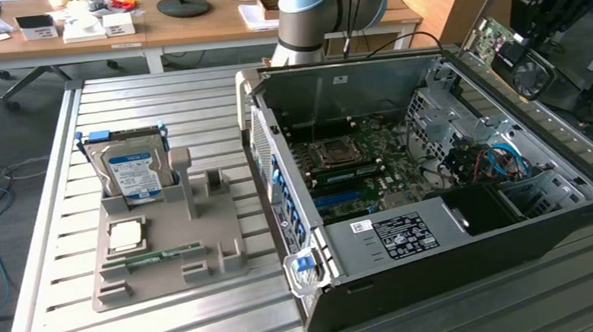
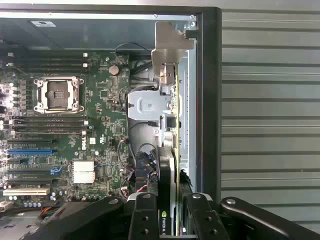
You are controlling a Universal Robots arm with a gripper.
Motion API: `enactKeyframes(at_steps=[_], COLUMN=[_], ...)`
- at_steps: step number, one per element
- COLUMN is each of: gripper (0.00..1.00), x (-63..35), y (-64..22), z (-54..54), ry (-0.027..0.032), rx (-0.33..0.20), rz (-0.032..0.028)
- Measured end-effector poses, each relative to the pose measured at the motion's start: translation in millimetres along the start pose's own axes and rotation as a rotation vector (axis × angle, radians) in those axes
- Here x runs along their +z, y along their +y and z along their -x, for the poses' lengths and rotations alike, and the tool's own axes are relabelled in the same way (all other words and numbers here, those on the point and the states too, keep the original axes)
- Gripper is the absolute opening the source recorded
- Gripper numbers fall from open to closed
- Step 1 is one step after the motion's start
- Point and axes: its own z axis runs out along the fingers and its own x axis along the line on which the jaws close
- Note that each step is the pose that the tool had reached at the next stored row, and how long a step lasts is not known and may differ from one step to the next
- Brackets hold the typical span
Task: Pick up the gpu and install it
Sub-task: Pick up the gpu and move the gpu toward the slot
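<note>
Gpu [image 2: 167,165]: seen edge-on, grey end bracket [image 2: 170,40] leading; clamped between the closed fingers [image 2: 145,217] of the gripper [image 2: 167,212]; held aloft over the open computer case [image 2: 209,100], near one wall, motherboard [image 2: 100,100] alongside; hard drive [image 1: 134,171] upright in grey holder [image 1: 160,276]; slatted table [image 1: 150,90] beneath.

Computer case [image 1: 432,227], centre right of the exterior view, lies open-sided, with free access above the motherboard [image 1: 362,159]. Cables [image 1: 494,159] and a drive cage [image 1: 446,112] crowd its right part. The graphics card [image 2: 166,170], clamped in the gripper [image 2: 170,210], hangs close beside the case wall [image 2: 209,100]. An upright hard drive [image 1: 134,171] stands at left.
</note>
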Motion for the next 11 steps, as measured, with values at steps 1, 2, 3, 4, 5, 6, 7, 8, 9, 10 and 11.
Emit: enactKeyframes(at_steps=[1, 2, 3, 4, 5, 6, 7, 8, 9, 10, 11], gripper=[0.27, 0.27, 0.27, 0.27, 0.27, 0.27, 0.27, 0.27, 0.27, 0.27, 0.27], x=[0.0, 0.0, 0.0, 0.0, 0.0, 0.0, 0.0, 0.0, 0.0, 0.0, 0.0], y=[0.0, 0.0, 0.0, 0.0, 0.0, 0.0, 0.0, 0.0, 0.0, 0.0, 0.0], z=[0.0, 0.0, 0.0, 0.0, 0.0, 0.0, 0.0, 0.0, 0.0, 0.0, 0.0], ry=[0.0, -0.0001, -0.0001, 0.0, 0.0, 0.0, 0.0, 0.0, 0.0, -0.0001, 0.0], rx=[0.0, 0.0, 0.0, 0.0, 0.0, 0.0, 0.0, 0.0, 0.0, 0.0, 0.0], rz=[0.0, -0.0001, -0.0001, -0.0001, 0.0, 0.0, 0.0, -0.0001, -0.0001, 0.0, 0.0])
